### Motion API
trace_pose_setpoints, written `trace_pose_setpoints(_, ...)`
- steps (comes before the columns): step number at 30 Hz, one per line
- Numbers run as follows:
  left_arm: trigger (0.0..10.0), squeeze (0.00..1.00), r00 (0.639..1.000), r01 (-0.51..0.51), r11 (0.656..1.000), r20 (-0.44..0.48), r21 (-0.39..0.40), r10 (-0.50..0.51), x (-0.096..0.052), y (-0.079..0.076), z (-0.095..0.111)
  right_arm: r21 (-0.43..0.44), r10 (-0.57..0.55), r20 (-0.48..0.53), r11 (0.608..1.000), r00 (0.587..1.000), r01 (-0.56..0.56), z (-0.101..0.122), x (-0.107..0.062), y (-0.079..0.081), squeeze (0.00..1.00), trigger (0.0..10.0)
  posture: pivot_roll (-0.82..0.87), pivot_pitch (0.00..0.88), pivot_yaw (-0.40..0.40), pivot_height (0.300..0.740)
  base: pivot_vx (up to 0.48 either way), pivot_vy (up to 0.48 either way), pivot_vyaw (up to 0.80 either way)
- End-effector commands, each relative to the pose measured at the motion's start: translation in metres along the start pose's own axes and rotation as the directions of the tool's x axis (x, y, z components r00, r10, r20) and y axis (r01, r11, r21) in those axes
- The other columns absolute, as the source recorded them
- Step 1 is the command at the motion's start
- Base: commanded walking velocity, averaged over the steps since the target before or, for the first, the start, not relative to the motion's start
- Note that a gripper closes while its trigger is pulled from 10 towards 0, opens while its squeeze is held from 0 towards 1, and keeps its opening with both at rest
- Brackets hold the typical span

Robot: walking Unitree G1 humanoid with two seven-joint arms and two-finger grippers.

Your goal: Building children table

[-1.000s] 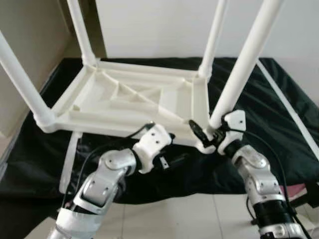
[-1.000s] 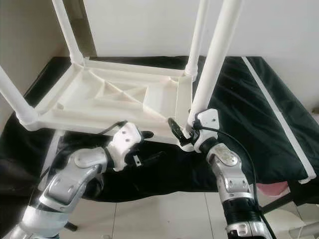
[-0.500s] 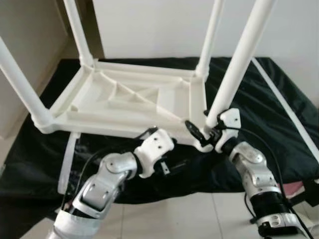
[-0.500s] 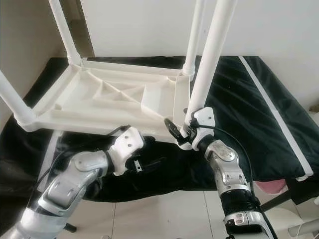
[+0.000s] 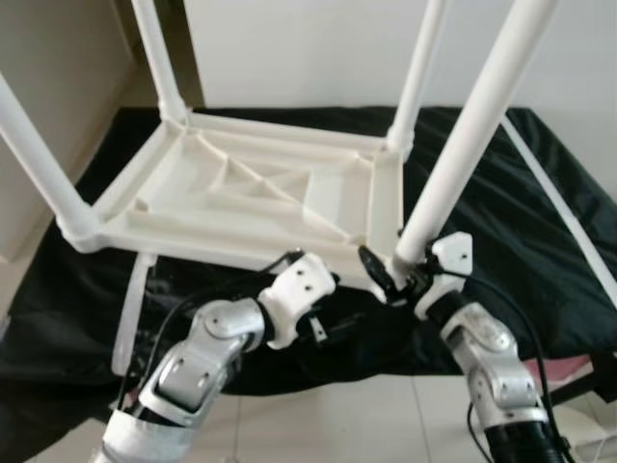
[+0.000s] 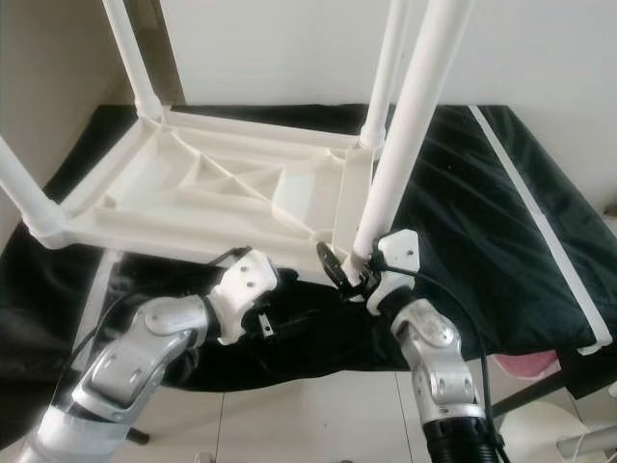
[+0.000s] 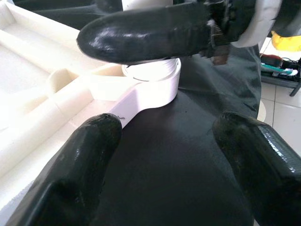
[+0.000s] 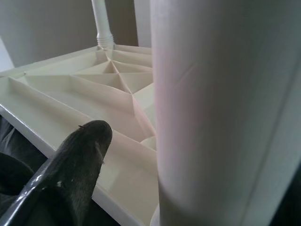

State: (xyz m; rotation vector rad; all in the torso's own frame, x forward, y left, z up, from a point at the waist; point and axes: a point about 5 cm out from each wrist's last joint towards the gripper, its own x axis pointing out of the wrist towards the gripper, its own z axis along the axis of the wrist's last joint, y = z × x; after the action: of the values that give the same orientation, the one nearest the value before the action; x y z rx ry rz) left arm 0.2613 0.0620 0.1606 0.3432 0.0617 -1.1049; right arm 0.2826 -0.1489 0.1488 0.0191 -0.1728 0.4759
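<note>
your right pincer [image 5: 397,273] is open at the white plastic tube leg [image 5: 463,145] at the upturned white plastic children's table's [image 5: 241,198] 4 o'clock corner; your left pincer [image 7: 164,155], fingers apart, hovers beside it over black cloth [image 5: 540,241].

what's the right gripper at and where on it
The right gripper is open at the near-right table leg's base, just above the corner socket. The left gripper is open, holding nothing.

Upturned cream-white plastic children's table [image 5: 251,193], plain, white tube legs [image 5: 472,135]. Crumpled black fabric sheet [image 5: 540,241] underneath. Pale tiled floor [image 5: 337,424]. Silver arms, white-cased wrists, glossy black fingers [image 7: 89,160].
</note>
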Motion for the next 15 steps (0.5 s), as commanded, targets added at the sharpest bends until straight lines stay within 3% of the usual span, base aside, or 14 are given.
trace_pose_setpoints(1, 10.0, 0.0, 1.0, 0.007, 1.0, -0.004, 0.001, -0.007, 0.0, -0.003, 0.001, 0.01, -0.017, -0.003, 1.0, 1.0, 0.017, 0.001, -0.004, 0.003, 0.0, 10.0, 0.01, 0.101, -0.008, 0.74, 0.0, 0.0, 0.0)
trace_pose_setpoints(7, 10.0, 0.0, 1.0, 0.013, 1.0, -0.005, -0.003, -0.013, -0.001, -0.003, 0.002, 0.018, -0.078, 0.004, 0.997, 0.997, 0.078, 0.009, -0.015, 0.005, 0.0, 10.0, 0.0, 0.114, -0.003, 0.74, 0.0, 0.0, 0.0)
trace_pose_setpoints(15, 10.0, 0.0, 1.0, 0.025, 1.0, -0.001, -0.006, -0.025, 0.0, -0.003, 0.003, -0.029, -0.078, 0.0, 0.997, 0.997, 0.078, 0.015, -0.016, -0.011, 0.0, 10.0, -0.01, 0.121, 0.014, 0.74, 0.0, 0.0, 0.0)
